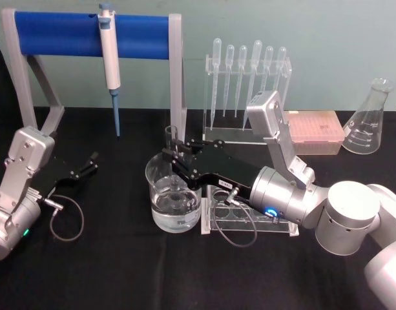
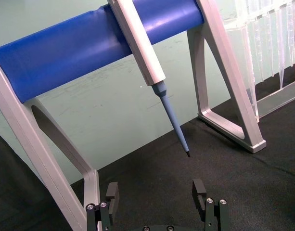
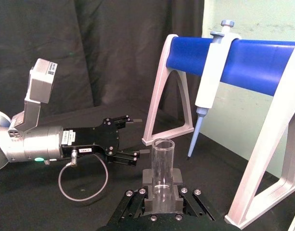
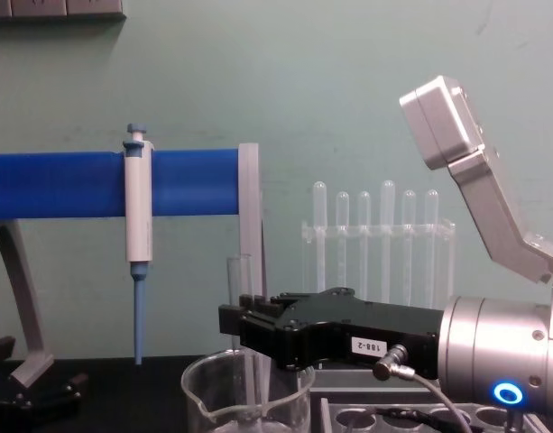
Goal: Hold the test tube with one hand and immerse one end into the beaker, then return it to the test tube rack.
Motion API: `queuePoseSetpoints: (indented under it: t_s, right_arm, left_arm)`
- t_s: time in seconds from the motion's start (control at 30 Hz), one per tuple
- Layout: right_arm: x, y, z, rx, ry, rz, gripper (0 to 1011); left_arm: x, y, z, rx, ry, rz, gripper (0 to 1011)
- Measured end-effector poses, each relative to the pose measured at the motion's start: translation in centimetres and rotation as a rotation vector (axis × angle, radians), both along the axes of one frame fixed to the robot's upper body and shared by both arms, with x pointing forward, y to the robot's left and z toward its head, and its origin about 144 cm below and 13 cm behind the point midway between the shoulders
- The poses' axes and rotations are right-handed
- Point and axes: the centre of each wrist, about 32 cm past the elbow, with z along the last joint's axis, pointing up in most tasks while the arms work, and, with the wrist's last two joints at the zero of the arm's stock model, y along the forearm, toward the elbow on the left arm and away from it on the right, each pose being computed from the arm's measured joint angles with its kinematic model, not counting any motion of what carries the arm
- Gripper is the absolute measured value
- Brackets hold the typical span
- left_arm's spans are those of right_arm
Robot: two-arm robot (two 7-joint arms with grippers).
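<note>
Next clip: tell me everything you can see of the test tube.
The test tube is clear glass with a plain open rim at the top. It stands upright, clamped around mid-length by the right gripper, which reaches in from the right. Its lower part hangs inside the beaker, which holds clear liquid. Whether the tip is under the liquid cannot be told. Nothing else touches it.
</note>
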Motion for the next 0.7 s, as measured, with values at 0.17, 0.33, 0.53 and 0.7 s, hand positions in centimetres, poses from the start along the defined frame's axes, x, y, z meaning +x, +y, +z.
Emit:
queuePoseSetpoints:
  t_s: [0.17,0.33,0.53,0.7]
  right_arm:
    - [0.0,0.0,0.0,0.0,0.0,0.0,224]
    - [0.0,0.0,0.0,0.0,0.0,0.0,224]
    - [0.0,0.0,0.0,0.0,0.0,0.0,224]
    - [0.0,0.0,0.0,0.0,0.0,0.0,224]
  left_arm:
    - [0.0,0.0,0.0,0.0,0.0,0.0,1000]
    - [0.0,0.0,0.0,0.0,0.0,0.0,1000]
    - [0.0,0.0,0.0,0.0,0.0,0.0,1000]
    - [0.0,0.0,0.0,0.0,0.0,0.0,1000]
